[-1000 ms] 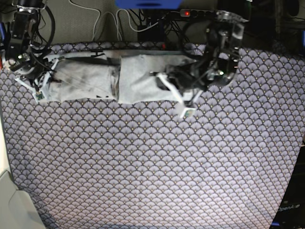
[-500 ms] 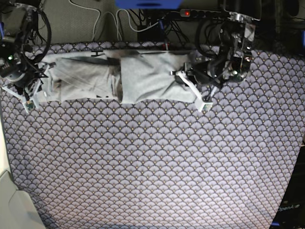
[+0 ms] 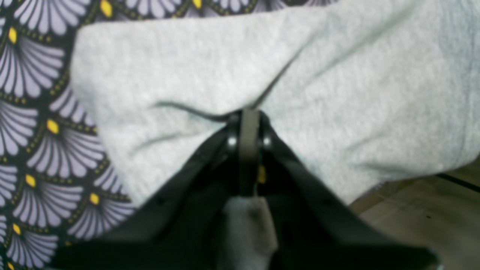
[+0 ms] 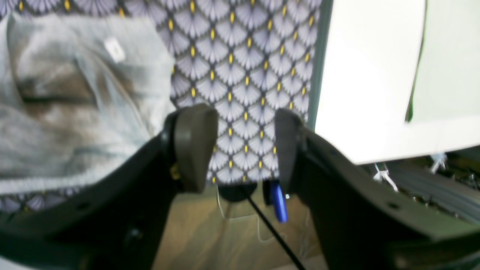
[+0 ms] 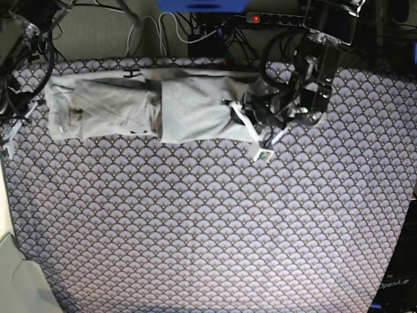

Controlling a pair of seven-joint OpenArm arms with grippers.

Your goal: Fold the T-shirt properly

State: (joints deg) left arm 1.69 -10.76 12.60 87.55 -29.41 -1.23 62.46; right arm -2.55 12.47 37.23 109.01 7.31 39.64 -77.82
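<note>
Grey T-shirt lay as a long folded band across the tablecloth's far edge

The fan-patterned tablecloth (image 5: 208, 222) carried the T-shirt (image 5: 130, 107). The left gripper (image 3: 245, 123) was clamped tight on a pinch of the T-shirt's end; the right gripper (image 4: 243, 146) stood with jaws wide apart, holding nothing, just beside the other end.

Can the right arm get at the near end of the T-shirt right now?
Probably yes. The right gripper hovers with jaws apart just beside the T-shirt end, with only bare tablecloth between them.
</note>
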